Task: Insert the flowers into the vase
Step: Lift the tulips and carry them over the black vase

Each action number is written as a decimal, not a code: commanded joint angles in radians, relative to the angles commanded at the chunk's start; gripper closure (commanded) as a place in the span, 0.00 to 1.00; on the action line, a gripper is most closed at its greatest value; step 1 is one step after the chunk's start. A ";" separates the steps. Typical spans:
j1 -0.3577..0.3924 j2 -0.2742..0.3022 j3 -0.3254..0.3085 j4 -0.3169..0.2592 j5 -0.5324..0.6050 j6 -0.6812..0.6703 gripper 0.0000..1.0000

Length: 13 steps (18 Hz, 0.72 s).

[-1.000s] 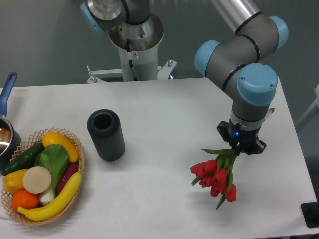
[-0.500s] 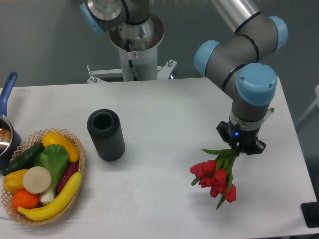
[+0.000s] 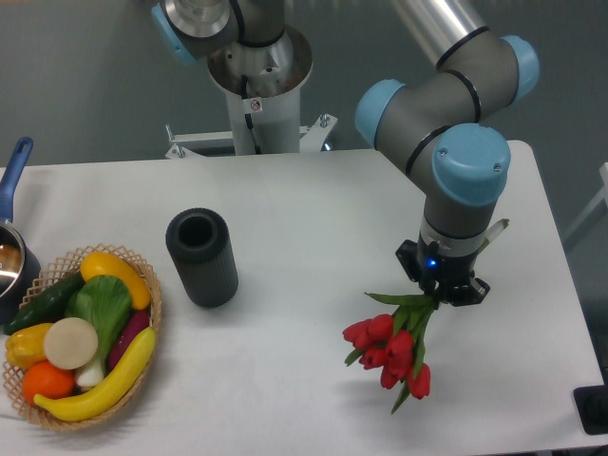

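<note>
We hold the flowers by their stems, gripper clamped on them, buds pointing toward the table's front edge near the right corner (held roughly level). The vase stands upright, left of centre, mouth open.

the flowers are red with green stems. the vase is dark grey with lines. the desk is white.
</note>
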 joint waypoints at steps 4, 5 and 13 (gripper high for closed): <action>-0.026 0.023 -0.015 0.023 -0.055 -0.028 0.91; -0.029 0.028 -0.032 0.049 -0.080 -0.028 0.91; -0.028 0.130 -0.181 0.204 -0.305 -0.029 0.94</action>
